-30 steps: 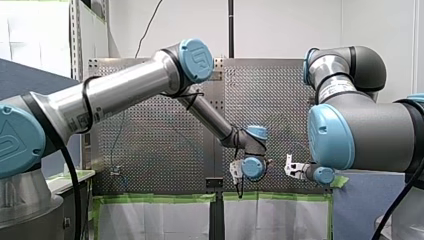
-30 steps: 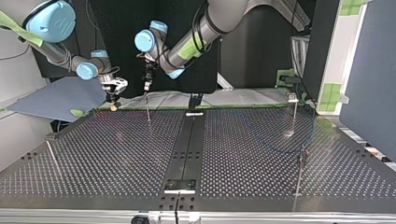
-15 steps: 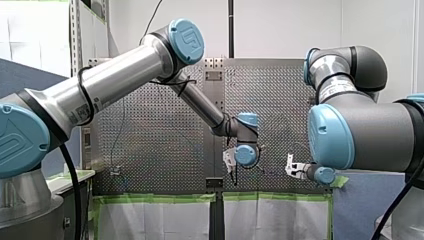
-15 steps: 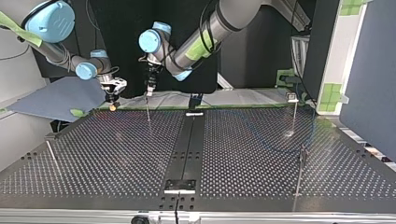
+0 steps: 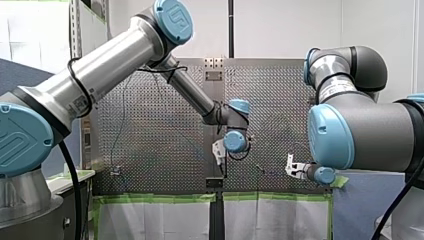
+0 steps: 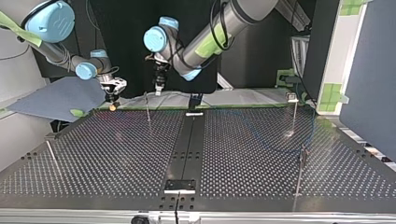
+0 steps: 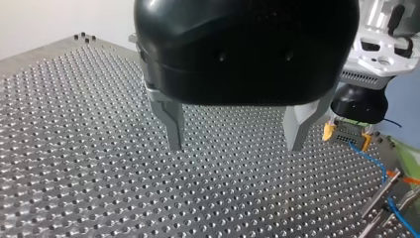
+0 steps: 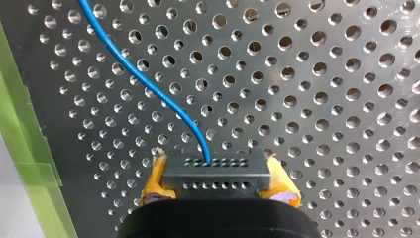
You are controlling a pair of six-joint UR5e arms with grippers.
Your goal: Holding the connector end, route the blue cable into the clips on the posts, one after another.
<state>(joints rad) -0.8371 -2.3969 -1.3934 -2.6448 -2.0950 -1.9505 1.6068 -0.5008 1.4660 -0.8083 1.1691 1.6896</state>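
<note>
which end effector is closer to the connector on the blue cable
Right. My right end effector is shut on the connector; my left end effector hangs open beside it, apart, holding nothing.

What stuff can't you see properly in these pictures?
- Right wrist view: the cable leaves the connector and runs off the edge.
- Top view: the cable is too thin to follow. Whether the posts hold it cannot be told.
- Left wrist view: the posts are cut off by the edge.
- Front view: the connector is too small to make out.

Perforated table (image 6: pixel 116 154) — green tape (image 8: pixel 25 148) along its edge.
</note>
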